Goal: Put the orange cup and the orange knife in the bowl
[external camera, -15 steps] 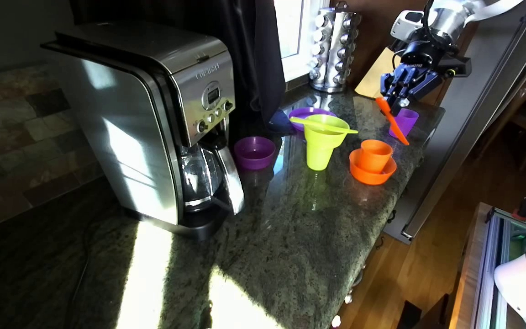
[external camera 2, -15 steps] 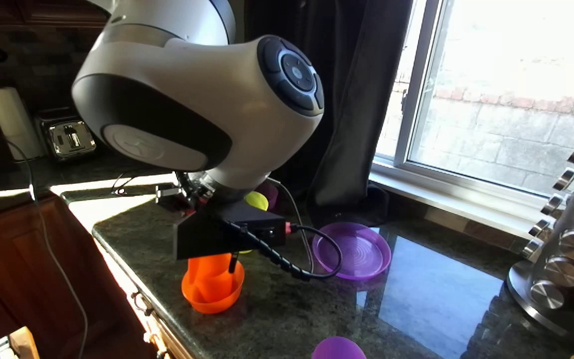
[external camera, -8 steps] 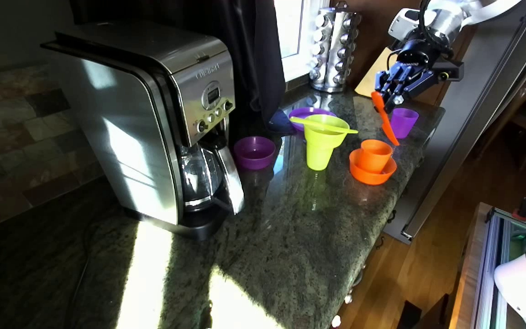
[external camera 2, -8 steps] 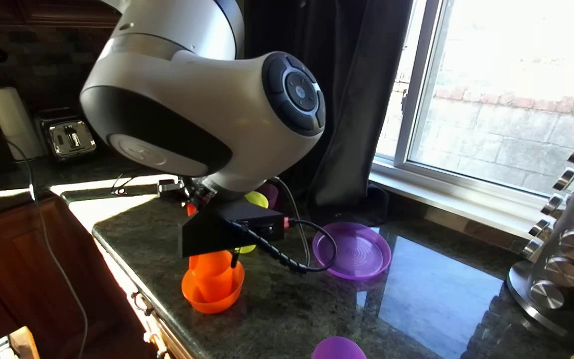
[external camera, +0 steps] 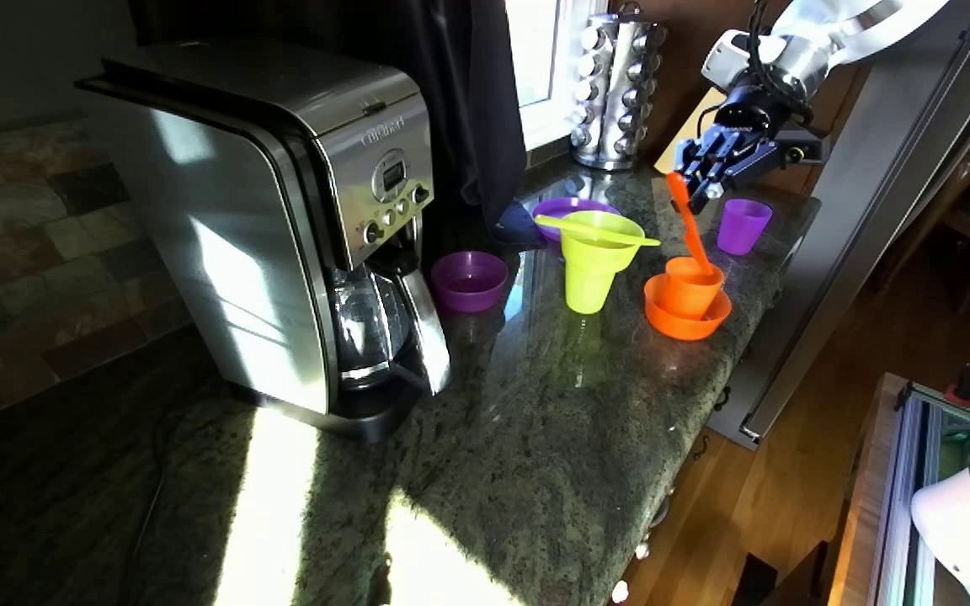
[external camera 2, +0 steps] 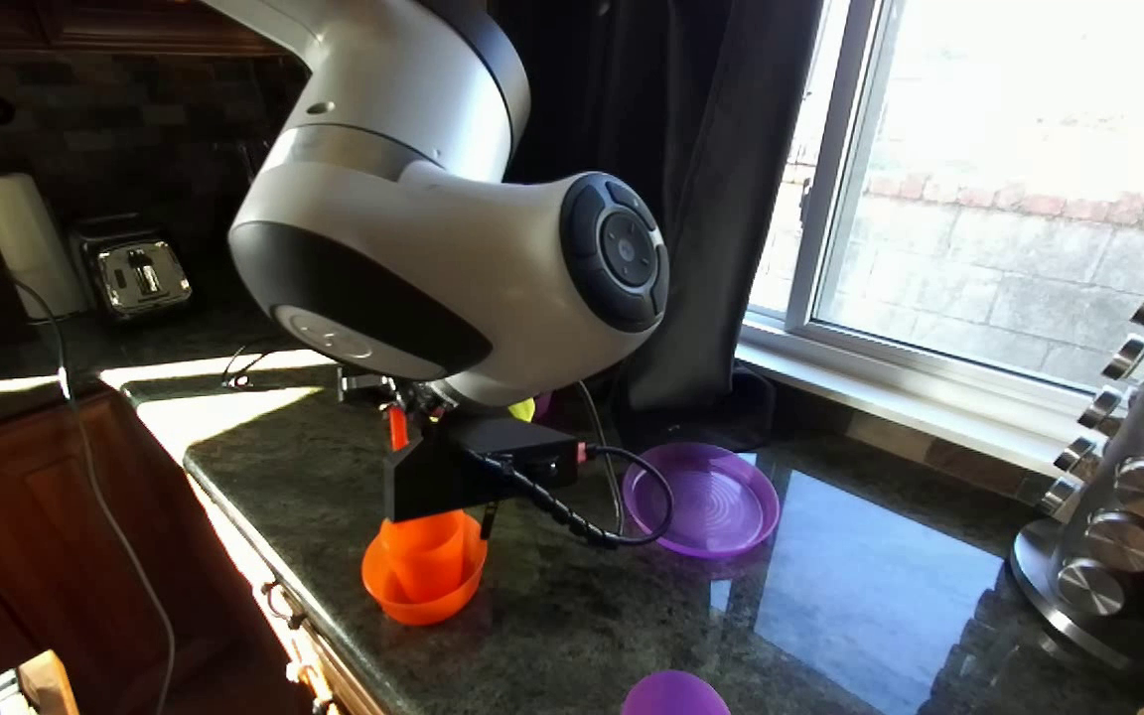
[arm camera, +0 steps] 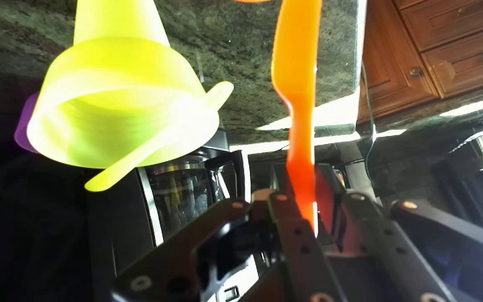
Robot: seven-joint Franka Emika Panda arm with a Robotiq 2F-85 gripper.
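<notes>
Orange knife [arm camera: 297,75] slants down towards the orange bowl [external camera: 685,330], pinched near 1 end by the clenched gripper [arm camera: 304,182]. The orange cup [external camera: 691,295] already stands inside the bowl, so 1 of the 2 items looks done. In an exterior view the knife's lower end [external camera: 697,247] overlaps the cup's mouth; whether it dips in or touches cannot be told.

Lowered off line, that end could catch the cup's rim and tip it against the bowl's wall. Held at only 1 end, the knife might swivel on contact. Let go too high, it could bounce outside the bowl; let go leaning, its length may drag the cup over. A hard push could slide the bowl towards the close edge of the counter [external camera: 527,421]. A sideways drift might knock the yellow-green cup [external camera: 589,276] near the bowl, spilling the utensil [external camera: 598,231] across its mouth.
</notes>
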